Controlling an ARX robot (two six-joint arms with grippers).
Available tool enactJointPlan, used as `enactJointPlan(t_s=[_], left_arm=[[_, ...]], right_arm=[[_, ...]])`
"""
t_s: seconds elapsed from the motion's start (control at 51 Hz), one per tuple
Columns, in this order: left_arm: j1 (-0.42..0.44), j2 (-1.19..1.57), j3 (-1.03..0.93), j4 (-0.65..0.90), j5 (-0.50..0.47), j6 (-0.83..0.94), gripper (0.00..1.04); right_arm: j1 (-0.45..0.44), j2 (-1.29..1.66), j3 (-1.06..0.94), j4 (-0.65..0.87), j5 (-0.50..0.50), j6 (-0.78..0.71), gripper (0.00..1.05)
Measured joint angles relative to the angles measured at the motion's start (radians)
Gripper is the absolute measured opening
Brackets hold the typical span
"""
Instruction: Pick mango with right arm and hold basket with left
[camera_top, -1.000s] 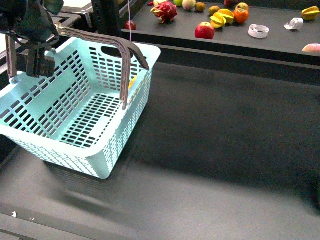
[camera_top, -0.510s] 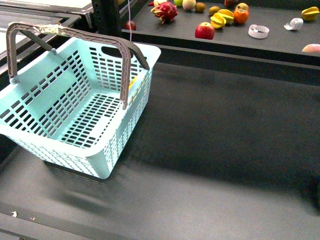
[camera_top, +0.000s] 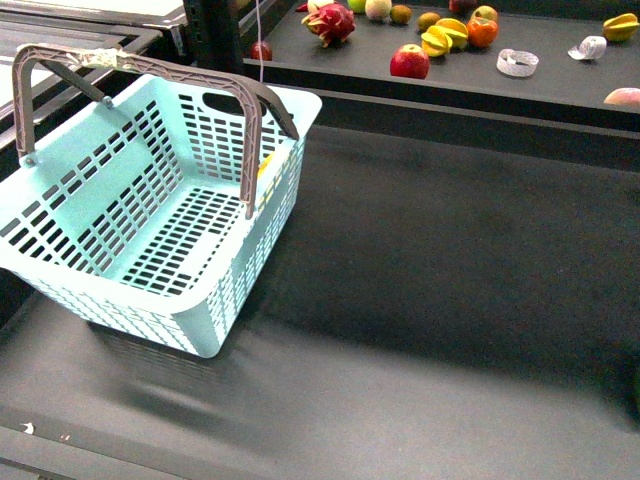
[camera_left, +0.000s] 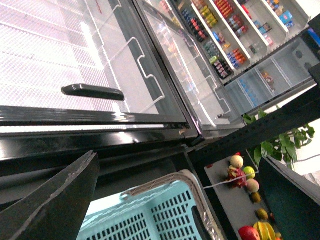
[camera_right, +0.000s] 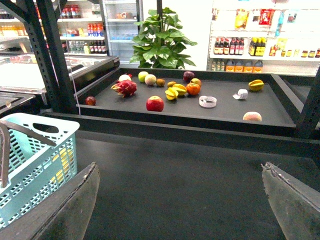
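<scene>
The pale turquoise basket stands at the left of the dark table with both grey-brown handles up. It also shows in the right wrist view and the left wrist view. A smooth orange fruit that looks like the mango lies on the far shelf, also seen in the right wrist view. My left gripper is open and empty, high above the basket's rim. My right gripper is open and empty over the table, well short of the shelf. Neither arm shows in the front view.
The raised shelf holds a red apple, yellow star fruits, a dragon fruit and a white tape roll. Something yellow shows through the basket's right wall; I cannot tell what. Black posts stand left.
Two seconds ago my left arm and gripper were at the basket's left handle. They have since lifted out of the front view. The basket has not moved.
</scene>
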Motion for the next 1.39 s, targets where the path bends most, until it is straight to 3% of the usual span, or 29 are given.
enactJointPlan(t_s=[0.451,0.49,0.529,0.569,0.608,0.647,0.765,0.98,1.196,1.275,1.392], left_arm=[[0.030,-0.041,-0.026,-0.027,0.027,-0.004,0.99],[0.046,-0.038,-0.037,0.004,0.114,0.043,0.96],[0.068,-0.040,-0.077,0.103,0.322,0.195,0.87],[0.069,-0.056,-0.111,0.150,0.453,0.326,0.80],[0.058,-0.083,-0.142,0.163,0.551,0.437,0.72],[0.040,-0.112,-0.170,0.165,0.589,0.557,0.65],[0.000,-0.195,-0.241,0.155,0.565,0.718,0.44],[-0.061,-0.343,-0.332,0.095,0.502,0.781,0.04],[-0.106,-0.489,-0.388,0.007,0.465,0.790,0.04],[-0.168,-0.513,-0.426,0.034,0.377,0.793,0.04],[-0.196,-0.580,-0.443,-0.027,0.375,0.796,0.04]], right_arm=[[0.000,0.000,0.000,0.000,0.000,0.000,0.97],[0.000,0.000,0.000,0.000,0.000,0.000,0.97],[0.000,0.000,0.000,0.000,0.000,0.000,0.97],[0.000,-0.001,0.000,0.000,0.002,0.000,0.97],[0.000,-0.001,0.000,0.000,0.001,0.000,0.97],[0.000,-0.001,0.000,0.000,-0.001,0.000,0.97],[0.000,-0.001,0.000,0.000,0.000,0.000,0.97],[0.000,-0.001,0.000,0.000,0.000,0.000,0.97],[0.000,-0.001,0.000,0.000,0.000,0.000,0.97],[0.000,-0.001,0.000,0.000,0.000,0.000,0.97],[0.000,-0.001,0.000,0.000,0.000,0.000,0.97]])
